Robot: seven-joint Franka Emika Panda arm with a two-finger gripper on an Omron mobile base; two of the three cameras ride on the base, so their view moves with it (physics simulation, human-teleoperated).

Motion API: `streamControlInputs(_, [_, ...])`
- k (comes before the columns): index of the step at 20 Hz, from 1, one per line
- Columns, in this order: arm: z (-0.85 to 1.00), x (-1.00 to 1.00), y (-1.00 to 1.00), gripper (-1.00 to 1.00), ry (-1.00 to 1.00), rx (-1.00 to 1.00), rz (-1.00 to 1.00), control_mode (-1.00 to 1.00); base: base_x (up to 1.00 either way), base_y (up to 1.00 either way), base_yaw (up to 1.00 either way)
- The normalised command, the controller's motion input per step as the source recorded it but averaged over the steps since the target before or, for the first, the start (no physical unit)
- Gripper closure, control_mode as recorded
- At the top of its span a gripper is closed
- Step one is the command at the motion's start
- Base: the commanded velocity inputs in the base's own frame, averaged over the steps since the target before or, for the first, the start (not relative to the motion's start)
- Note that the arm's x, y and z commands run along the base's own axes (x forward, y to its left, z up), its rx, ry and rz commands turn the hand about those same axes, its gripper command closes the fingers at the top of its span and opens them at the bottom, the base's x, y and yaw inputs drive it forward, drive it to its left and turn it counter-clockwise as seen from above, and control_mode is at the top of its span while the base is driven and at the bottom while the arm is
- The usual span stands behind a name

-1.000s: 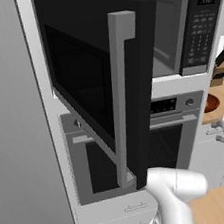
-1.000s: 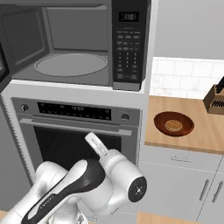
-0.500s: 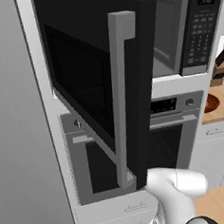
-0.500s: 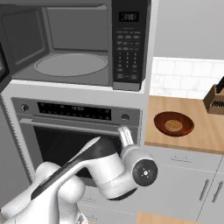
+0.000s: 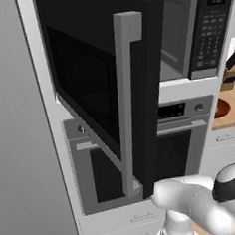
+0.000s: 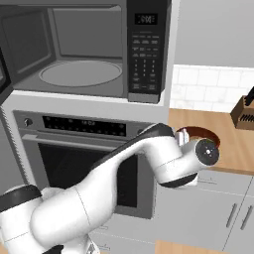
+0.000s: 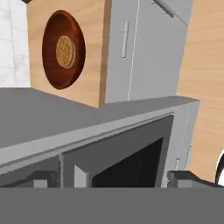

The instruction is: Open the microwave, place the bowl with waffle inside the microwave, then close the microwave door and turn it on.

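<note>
Moved: since a second ago the arm has swung right, its wrist now near the counter edge.
Gripper (image 7: pixel 112 181): fingers spread apart, holding nothing, just right of the oven (image 6: pixel 84 149).
Bowl (image 7: pixel 63 49): on the wooden counter (image 6: pixel 233 144), waffle (image 7: pixel 66 51) inside, well apart from the fingers.
Microwave (image 6: pixel 89 49): door (image 5: pixel 102 85) swung wide, cavity bare.
Done: opening.
Left: lift the bowl, load, shut, start.
Around: knife block (image 6: pixel 244 113) beyond; the arm must clear the oven front.
</note>
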Motion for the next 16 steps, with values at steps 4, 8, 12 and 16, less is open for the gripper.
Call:
streamControlInputs(4, [-0.24, 0.94, -0.93, -1.0, 0.11, 0.32, 0.0, -1.0, 0.0, 0.0, 0.0])
streamControlInputs(8, [-0.56, 0.95, -0.69, -1.0, 0.0, 0.19, 0.0, -1.0, 0.0, 0.0, 0.0])
streamControlInputs(12, [-0.51, 0.82, -0.29, -1.0, 0.01, 0.05, 0.0, -1.0, 0.0, 0.0, 0.0])
streamControlInputs(16, [-0.39, 0.66, -0.01, -1.0, 0.1, 0.0, -0.02, -1.0, 0.0, 0.0, 0.0])
